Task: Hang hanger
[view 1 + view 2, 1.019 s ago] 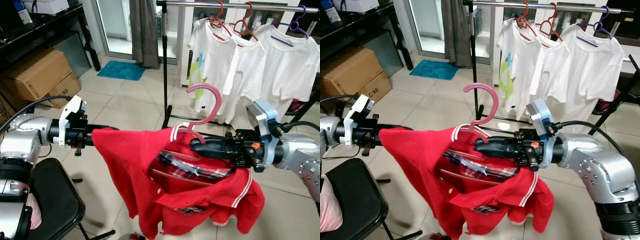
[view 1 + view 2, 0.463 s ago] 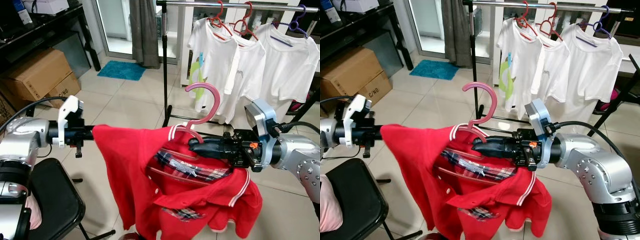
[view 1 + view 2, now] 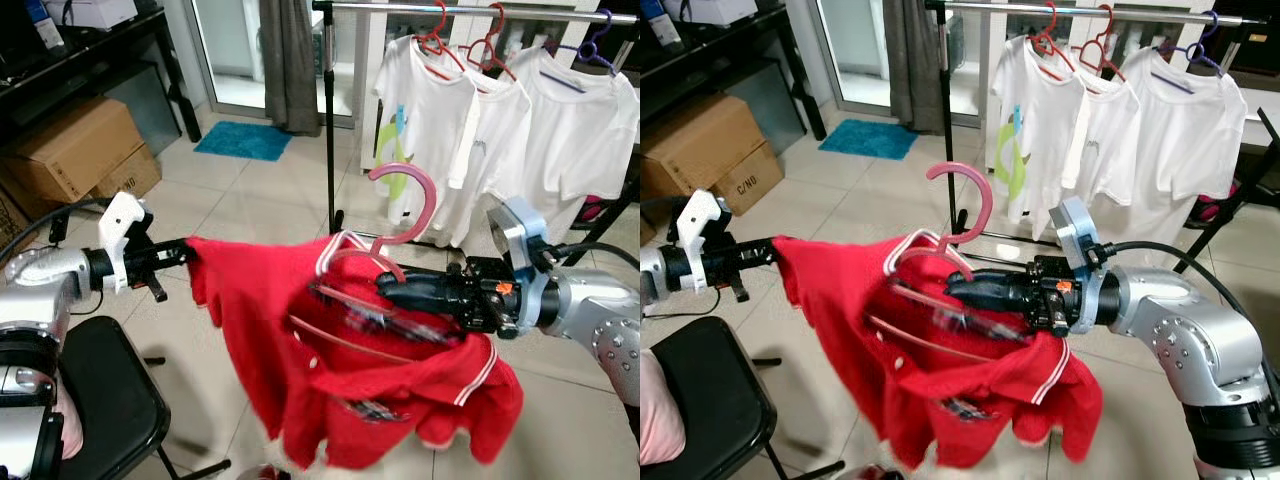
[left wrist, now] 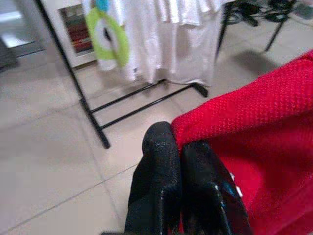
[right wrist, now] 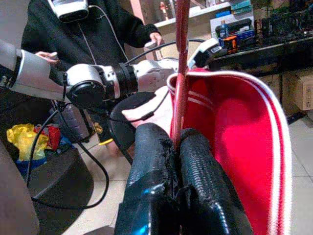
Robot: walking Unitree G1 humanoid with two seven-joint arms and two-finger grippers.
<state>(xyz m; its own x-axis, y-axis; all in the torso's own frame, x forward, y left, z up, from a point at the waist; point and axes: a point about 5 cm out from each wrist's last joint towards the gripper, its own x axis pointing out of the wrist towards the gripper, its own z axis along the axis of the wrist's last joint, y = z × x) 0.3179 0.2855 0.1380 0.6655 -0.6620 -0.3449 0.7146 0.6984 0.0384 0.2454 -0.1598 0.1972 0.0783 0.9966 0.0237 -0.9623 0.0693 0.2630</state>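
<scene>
One pink hanger (image 3: 395,215) carries the red polo shirt (image 3: 350,370), rail (image 3: 470,10) at twelve o'clock. Right gripper (image 5: 182,142) jaws pinch its neck; left gripper (image 4: 178,147) jaws pinch a sleeve. Stretching could slide the shirt off.

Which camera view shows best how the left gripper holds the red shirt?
The left wrist view: the left gripper is shut on the red polo shirt edge, seen close. The eye views show the same grip small and from the side. The right wrist view shows that arm far behind.
</scene>
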